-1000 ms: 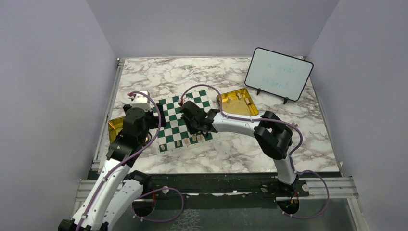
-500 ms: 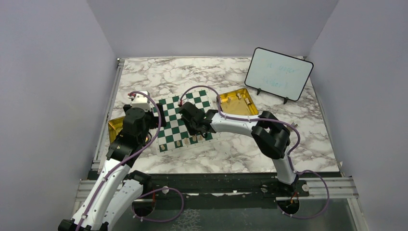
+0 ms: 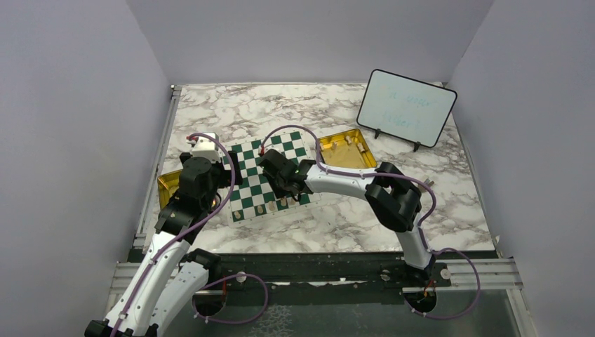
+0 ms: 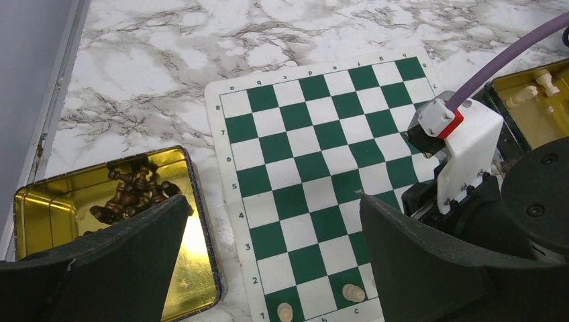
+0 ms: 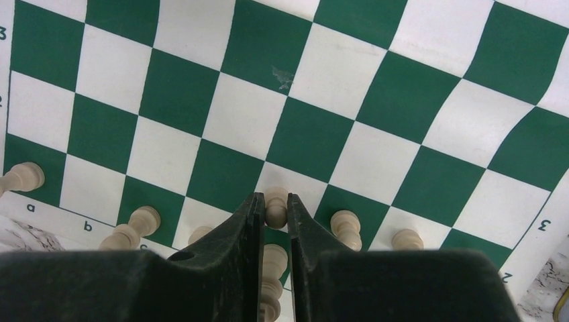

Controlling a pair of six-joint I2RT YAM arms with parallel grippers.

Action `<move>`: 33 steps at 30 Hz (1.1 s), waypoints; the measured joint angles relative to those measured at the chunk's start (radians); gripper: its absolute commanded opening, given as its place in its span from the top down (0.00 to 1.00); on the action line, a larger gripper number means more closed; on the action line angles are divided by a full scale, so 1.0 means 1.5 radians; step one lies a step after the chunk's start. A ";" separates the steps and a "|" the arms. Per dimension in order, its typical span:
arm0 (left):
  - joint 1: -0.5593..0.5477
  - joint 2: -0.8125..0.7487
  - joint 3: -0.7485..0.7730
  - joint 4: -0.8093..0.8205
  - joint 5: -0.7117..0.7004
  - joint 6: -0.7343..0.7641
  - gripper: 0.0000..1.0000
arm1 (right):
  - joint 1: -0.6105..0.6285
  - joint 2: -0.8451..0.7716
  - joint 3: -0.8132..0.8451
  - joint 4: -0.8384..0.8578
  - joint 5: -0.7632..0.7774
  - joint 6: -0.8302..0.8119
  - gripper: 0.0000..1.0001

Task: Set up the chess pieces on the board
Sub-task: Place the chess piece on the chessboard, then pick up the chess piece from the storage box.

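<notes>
The green-and-white board (image 3: 270,179) lies at the middle of the marble counter (image 3: 351,217), turned a little off square. Cream chess pieces (image 3: 260,209) stand in a row along its 6 o'clock edge. The right arm (image 3: 337,181) reaches in from 4 o'clock and sits low over that row. In its wrist view the right jaws are narrow, closed on one cream piece (image 5: 276,206) that stands upright on a white square. More chess pieces (image 5: 345,228) stand just beside it at 3 and 9 o'clock, and another one sits lower down in the gap between the jaws. The left arm (image 3: 193,189) hangs over the board's 9 o'clock side with its left jaws spread wide and nothing between them. Below them is a gold tin (image 4: 40,201) of dark pieces, just beside the board (image 4: 322,174) at 9 o'clock. A second gold tin (image 3: 344,149) with a few cream pieces lies at the board's 2 o'clock. A whiteboard (image 3: 405,109) stands beyond that.
</notes>
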 measured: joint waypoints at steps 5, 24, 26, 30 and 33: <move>0.000 0.000 0.000 0.000 0.000 0.000 0.01 | 0.001 0.000 0.001 -0.007 0.001 0.002 0.72; 0.000 -0.001 0.000 0.000 0.000 0.000 0.01 | 0.001 -0.004 0.010 -0.011 0.022 0.003 0.63; 0.000 -0.001 0.000 0.000 0.000 0.000 0.01 | 0.001 -0.009 0.010 -0.011 0.028 0.002 0.63; 0.000 -0.002 0.000 0.000 0.000 0.000 0.01 | 0.001 -0.028 0.010 -0.012 0.045 -0.003 0.61; 0.000 -0.002 0.000 0.000 0.000 0.000 0.01 | 0.001 -0.053 0.010 -0.010 0.062 -0.009 0.61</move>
